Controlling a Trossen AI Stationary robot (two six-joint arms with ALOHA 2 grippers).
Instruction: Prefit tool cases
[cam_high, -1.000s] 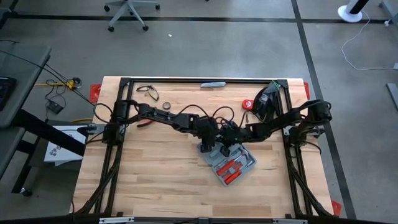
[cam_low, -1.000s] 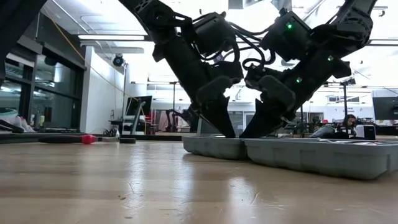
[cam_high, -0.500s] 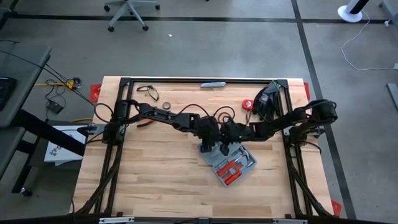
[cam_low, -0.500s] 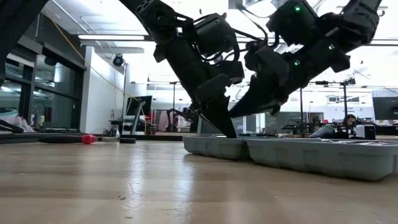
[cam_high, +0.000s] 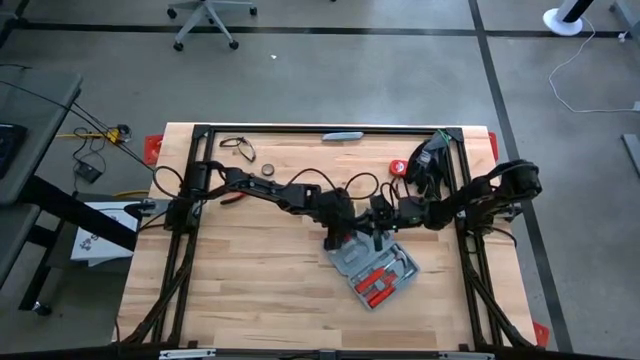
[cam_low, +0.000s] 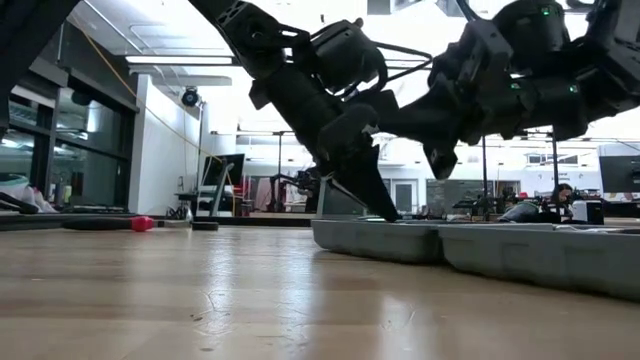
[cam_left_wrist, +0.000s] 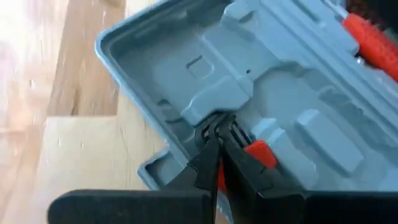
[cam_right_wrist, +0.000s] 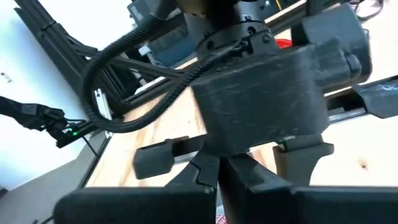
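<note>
— Wooden table (cam_high: 250, 290) under a black frame, grey floor around it, an office chair (cam_high: 205, 18) well beyond the far edge. Where is the tool case?

— The tool case (cam_high: 372, 266) lies open and flat on the table, toward the right of the middle, turned at an angle. One half holds red-handled tools (cam_high: 377, 283); the other half shows bare moulded grey plastic.

— And the left gripper relative to the case?

— The left gripper (cam_high: 337, 238) is down at the case's far-left corner, over the moulded half. In the left wrist view its fingers (cam_left_wrist: 208, 163) are pressed almost together, tips at a black slotted piece beside a small red part (cam_left_wrist: 260, 152). Whether they pinch anything between them I cannot tell.

— From table height?

— The left gripper's tips meet the case's rim (cam_low: 375, 238) from above.

— The right one?

— The right gripper (cam_high: 380, 222) hangs well above the case's far edge, right beside the left gripper, clear of the plastic. Its fingers (cam_right_wrist: 239, 180) are closed with nothing between them, and its wrist camera looks straight onto the left arm's wrist block.

— Anything else near the case?

— Beyond it, toward the table's far edge: a slim grey-blue bar (cam_high: 342, 136), a red item (cam_high: 396, 168), a black device (cam_high: 432, 160) and glasses (cam_high: 236, 145). All well apart from the case.
</note>
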